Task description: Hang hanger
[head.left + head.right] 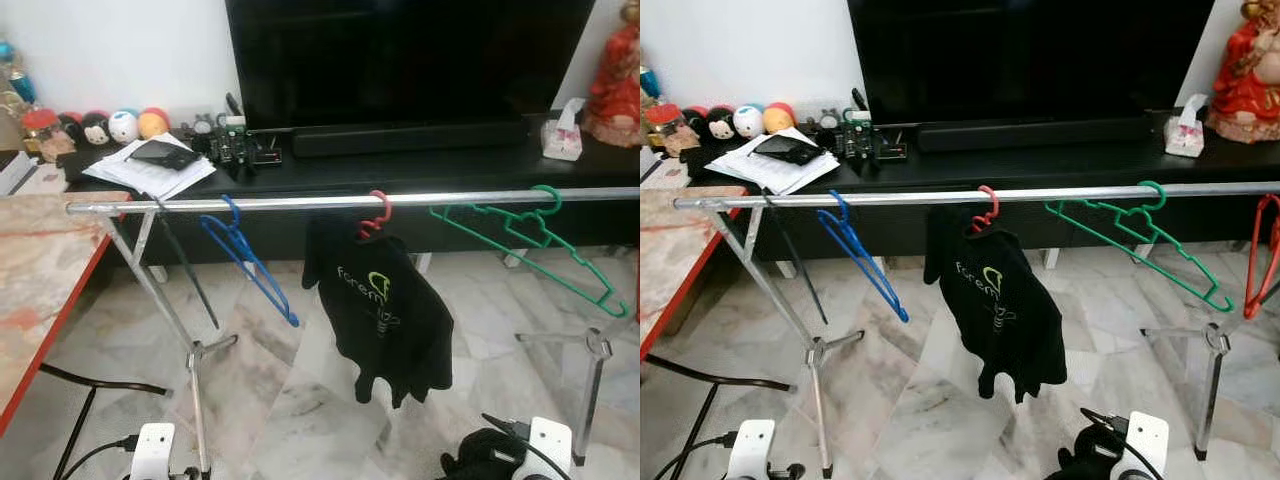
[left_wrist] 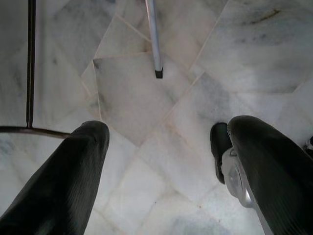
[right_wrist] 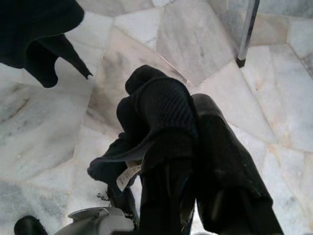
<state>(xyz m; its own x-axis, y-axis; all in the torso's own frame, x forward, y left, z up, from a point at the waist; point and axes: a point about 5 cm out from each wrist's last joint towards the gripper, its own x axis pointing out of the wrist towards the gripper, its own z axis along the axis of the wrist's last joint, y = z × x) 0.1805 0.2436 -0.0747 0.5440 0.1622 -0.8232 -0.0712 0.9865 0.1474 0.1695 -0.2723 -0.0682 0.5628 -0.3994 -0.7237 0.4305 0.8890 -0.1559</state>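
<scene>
Marble floor (image 1: 300, 400) lies under you, with a silver rail (image 1: 400, 200) ahead of both tools, in front of a dark TV table (image 1: 420, 165). Your right tool (image 3: 186, 147), low by the floor, is clamped on a dark garment (image 3: 156, 107); your left tool (image 2: 161, 161) hangs spread apart. Above and ahead of the right tool, a red hanger (image 1: 375, 213) hooks the rail carrying a black shirt (image 1: 385, 310), between a blue hanger (image 1: 245, 255) and a green hanger (image 1: 530, 240).

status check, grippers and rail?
Left gripper open, low. Right gripper shut on dark garment. Rail holds hangers, one with a black shirt.
</scene>
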